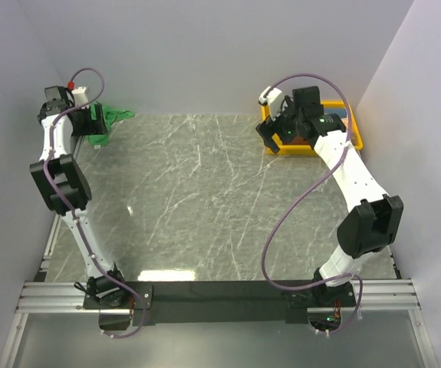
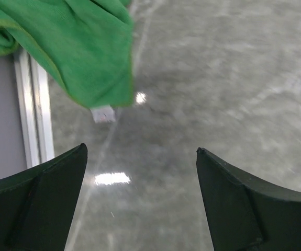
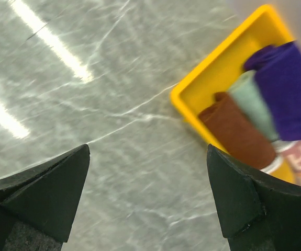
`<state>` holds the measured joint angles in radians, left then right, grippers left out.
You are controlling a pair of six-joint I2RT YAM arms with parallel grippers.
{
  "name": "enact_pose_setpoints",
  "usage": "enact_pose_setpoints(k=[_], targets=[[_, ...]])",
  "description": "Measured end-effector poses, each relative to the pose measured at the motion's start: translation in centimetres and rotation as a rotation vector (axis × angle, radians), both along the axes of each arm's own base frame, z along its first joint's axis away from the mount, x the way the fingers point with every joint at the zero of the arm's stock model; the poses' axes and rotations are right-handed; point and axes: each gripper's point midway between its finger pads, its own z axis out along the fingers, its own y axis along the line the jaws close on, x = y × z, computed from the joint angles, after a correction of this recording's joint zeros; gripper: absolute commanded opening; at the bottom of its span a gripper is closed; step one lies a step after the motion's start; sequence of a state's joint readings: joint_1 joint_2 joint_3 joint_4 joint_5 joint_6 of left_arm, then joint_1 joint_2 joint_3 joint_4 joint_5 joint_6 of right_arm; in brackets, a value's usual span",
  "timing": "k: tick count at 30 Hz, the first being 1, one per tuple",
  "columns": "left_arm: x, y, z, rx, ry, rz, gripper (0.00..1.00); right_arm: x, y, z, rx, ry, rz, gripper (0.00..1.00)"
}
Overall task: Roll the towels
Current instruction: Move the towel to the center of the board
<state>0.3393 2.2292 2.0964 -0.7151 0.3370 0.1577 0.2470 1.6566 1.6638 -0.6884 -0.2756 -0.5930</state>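
Observation:
The bright green towel [image 2: 77,47] lies crumpled at the table's far left corner, its white tag [image 2: 103,114] hanging at its lower edge. From above, the green towel [image 1: 115,115] shows beside my left gripper [image 1: 97,126]. In the wrist view, the left gripper [image 2: 141,149] stands open just short of the tag, with nothing between its fingers. The purple towel [image 3: 289,89] lies rolled in the yellow tray [image 3: 218,57]. My right gripper [image 3: 148,147] is open over bare table beside the tray's corner, holding nothing. The top view shows the right gripper [image 1: 280,136] at the tray's left side.
A brown roll [image 3: 239,130] and a pale green roll [image 3: 252,104] lie in the tray next to the purple one. The yellow tray [image 1: 356,140] sits at the far right corner by the wall. An aluminium rail [image 2: 32,104] borders the table's left edge.

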Motion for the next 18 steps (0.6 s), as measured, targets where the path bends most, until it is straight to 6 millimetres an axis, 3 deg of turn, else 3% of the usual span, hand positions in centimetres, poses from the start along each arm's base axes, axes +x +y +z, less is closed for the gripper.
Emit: enact_pose_setpoints(k=[5,11,18], targets=[[2.1,1.7,-2.8,0.054,0.022,0.007,0.89,-1.9,0.6,-1.3,-0.024,0.086,0.015,0.99],[3.3,3.7,-5.2,0.154,0.029,0.014,0.87,-1.6,-0.2,-0.6,-0.057,0.081,-0.010,0.99],[3.6,4.6,-10.7,0.190,0.093,-0.008,0.80,-2.7,-1.0,-1.4,-0.088,0.137,-0.029,0.99]])
